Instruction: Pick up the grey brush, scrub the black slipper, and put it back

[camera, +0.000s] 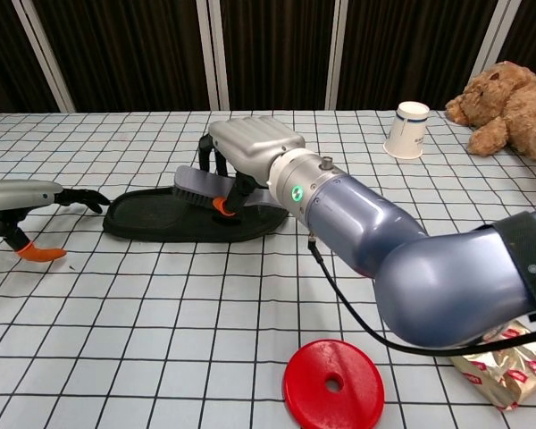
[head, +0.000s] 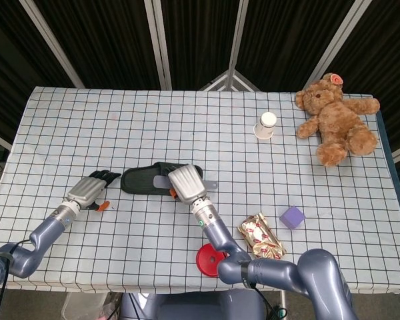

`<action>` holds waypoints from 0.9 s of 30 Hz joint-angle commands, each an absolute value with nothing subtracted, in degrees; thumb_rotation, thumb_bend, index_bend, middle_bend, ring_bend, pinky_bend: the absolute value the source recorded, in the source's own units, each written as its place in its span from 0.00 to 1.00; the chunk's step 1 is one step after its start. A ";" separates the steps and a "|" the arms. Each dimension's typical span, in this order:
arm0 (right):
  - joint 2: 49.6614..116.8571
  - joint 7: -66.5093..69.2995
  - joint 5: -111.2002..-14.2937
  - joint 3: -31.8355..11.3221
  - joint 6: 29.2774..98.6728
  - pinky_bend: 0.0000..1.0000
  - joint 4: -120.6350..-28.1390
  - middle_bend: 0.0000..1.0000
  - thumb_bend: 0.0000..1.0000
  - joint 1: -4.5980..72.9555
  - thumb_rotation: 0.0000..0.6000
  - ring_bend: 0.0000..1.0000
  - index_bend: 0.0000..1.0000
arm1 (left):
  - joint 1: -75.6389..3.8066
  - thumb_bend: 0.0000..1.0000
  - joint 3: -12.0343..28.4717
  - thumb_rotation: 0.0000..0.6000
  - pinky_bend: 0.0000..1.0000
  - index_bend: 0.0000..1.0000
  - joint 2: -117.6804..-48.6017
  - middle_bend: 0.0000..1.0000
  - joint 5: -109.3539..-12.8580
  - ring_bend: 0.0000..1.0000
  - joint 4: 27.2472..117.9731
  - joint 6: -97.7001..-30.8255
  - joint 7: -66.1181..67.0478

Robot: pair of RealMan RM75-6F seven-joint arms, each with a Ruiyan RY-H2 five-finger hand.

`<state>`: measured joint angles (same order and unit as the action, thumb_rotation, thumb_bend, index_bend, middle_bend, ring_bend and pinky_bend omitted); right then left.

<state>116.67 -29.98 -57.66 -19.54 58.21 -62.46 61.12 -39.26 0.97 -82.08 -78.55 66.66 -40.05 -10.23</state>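
The right hand [camera: 250,147] grasps the grey brush [camera: 205,186], its fingers wrapped over the handle with an orange-tipped thumb underneath, and holds the bristle end down against the upper surface of the black slipper [camera: 170,217]. In the head view the same hand [head: 185,182] sits over the right half of the slipper [head: 143,180], with the brush handle [head: 212,185] sticking out to the right past the knuckles. The slipper lies flat on the checked tablecloth [head: 187,133], lengthwise from left to right. The left hand [head: 90,190] rests low at the slipper's left end, its dark fingers reaching toward the tip and close to touching it; from the chest view that hand [camera: 27,198] holds nothing, fingers stretched forward and an orange thumb tip pointing down at the cloth. Nearer the table's front edge lies a red disc [camera: 333,384], with a gold foil packet [head: 260,235] just to its right and a small purple cube [head: 293,217] beyond. Farther back stand a white paper cup [head: 266,125] and a brown teddy bear [head: 337,120] at the right corner.
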 commanded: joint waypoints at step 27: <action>116.10 -34.23 -58.19 -19.62 58.49 0.58 -63.54 0.67 0.50 59.90 1.00 0.61 0.78 | -39.06 0.54 0.79 1.00 0.08 0.00 -81.77 0.09 -77.66 0.04 67.22 -40.04 -9.14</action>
<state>115.95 -33.93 -57.94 -19.61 58.23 -63.27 59.75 -39.06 0.79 -81.77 -77.66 67.22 -40.04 -9.13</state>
